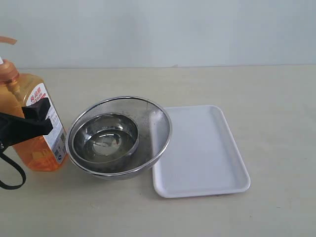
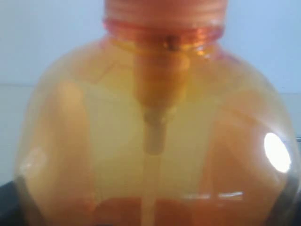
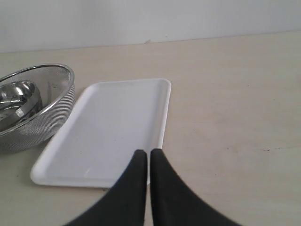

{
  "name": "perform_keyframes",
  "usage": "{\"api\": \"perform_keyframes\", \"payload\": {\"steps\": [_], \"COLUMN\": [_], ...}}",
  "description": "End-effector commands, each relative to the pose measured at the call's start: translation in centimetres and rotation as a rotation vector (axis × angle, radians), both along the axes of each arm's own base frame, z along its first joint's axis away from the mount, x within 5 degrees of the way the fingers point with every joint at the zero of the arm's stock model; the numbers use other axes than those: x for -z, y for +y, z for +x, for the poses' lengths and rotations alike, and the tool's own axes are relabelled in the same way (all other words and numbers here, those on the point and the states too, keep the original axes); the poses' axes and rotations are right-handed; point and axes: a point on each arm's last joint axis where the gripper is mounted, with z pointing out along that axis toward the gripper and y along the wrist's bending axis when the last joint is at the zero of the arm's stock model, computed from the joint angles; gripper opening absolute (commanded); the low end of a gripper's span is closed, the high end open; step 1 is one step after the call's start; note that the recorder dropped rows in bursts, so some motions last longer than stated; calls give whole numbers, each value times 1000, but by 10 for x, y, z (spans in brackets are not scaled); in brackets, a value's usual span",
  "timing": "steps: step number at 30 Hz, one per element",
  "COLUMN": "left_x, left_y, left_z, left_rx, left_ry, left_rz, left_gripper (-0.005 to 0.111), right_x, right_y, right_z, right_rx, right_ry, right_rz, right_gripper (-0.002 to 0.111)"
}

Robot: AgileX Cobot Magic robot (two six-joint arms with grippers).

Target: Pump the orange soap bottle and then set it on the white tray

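The orange soap bottle (image 1: 38, 145) stands upright at the far left of the table, its pump head partly cut off by the picture's edge. My left gripper (image 1: 35, 117) grips the bottle's body, one black finger crossing its label. In the left wrist view the bottle (image 2: 155, 132) fills the frame, with dark fingers only at the lower corners. The white tray (image 1: 200, 148) lies flat to the right of the bowls. My right gripper (image 3: 149, 153) is shut on nothing, hovering in front of the tray (image 3: 113, 127); it does not show in the exterior view.
A steel mesh strainer (image 1: 159, 123) holding a smaller steel bowl (image 1: 104, 139) sits between bottle and tray, touching the tray's left rim. The strainer (image 3: 51, 110) also shows in the right wrist view. A black cable (image 1: 12, 173) loops beside the bottle.
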Motion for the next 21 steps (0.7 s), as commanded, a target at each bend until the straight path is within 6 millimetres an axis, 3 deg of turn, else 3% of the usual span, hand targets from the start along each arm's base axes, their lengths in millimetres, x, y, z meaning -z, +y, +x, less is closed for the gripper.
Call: {"api": "perform_keyframes", "payload": {"steps": [1, 21], "left_x": [0, -2], "left_y": [-3, -3], "left_z": [0, 0], "left_rx": [12, 15], "left_ry": [2, -22], "left_rz": [-31, -9], "left_gripper": [5, 5], "right_x": [0, 0], "right_y": [0, 0], "right_z": [0, 0], "right_rx": [1, 0], "right_ry": [-2, -1], "right_rz": [3, 3], "right_gripper": [0, 0]}}
